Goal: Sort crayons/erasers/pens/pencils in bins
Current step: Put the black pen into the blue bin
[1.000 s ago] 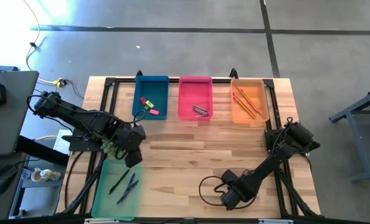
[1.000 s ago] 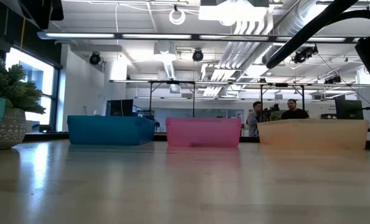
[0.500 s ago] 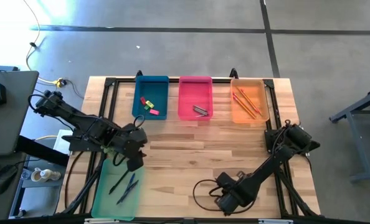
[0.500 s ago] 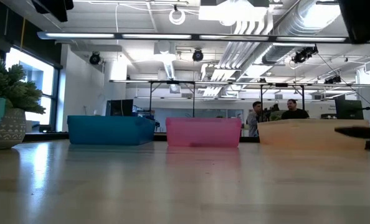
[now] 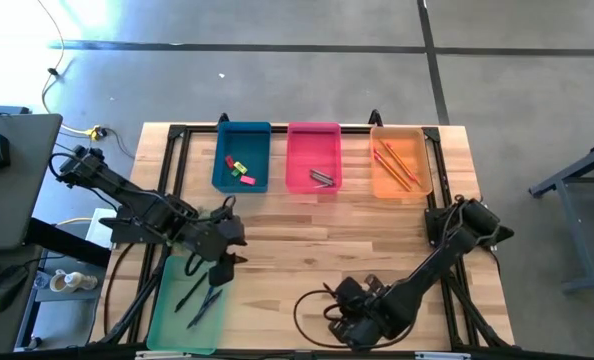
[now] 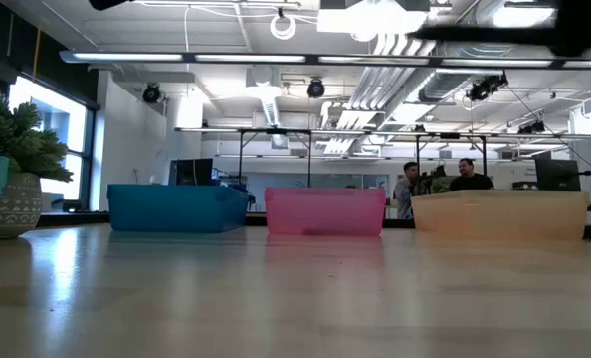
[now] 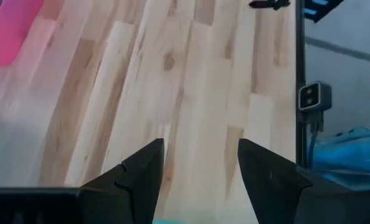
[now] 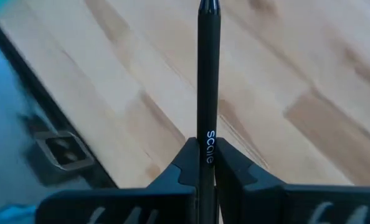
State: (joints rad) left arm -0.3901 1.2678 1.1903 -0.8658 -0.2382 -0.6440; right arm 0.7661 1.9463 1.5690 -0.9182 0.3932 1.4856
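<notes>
Four bins are on the table: blue [image 5: 242, 155] with small erasers [image 5: 239, 170], pink [image 5: 313, 158] with grey crayons [image 5: 322, 178], orange [image 5: 401, 160] with pencils [image 5: 397, 165] along the far edge, and mint green [image 5: 185, 300] with dark pens [image 5: 202, 298] at the near left. My left gripper [image 5: 222, 265] hangs open over the mint bin's far right corner, nothing between its fingers [image 7: 141, 174]. My right gripper [image 5: 342, 315] is near the table's front edge, shut on a black pen [image 8: 208, 74]. My right gripper pinches the black pen between its two fingers at the printed part of the barrel [image 8: 208, 142]. The pen lies across the fingers and sticks out on the wrist camera's side. It is lifted clear of the wooden table top.
A potted plant [image 6: 17, 159] stands at the table's left edge. A dark cable loop [image 5: 312, 310] hangs by the right gripper. The middle of the table [image 5: 317, 235] is bare wood. People [image 6: 440, 179] sit in the room beyond the table.
My right gripper has risen and moved toward the table's left and near edges, tipping, with the pen still in it. My left gripper has shifted a little toward the near edge and turned, staying open.
</notes>
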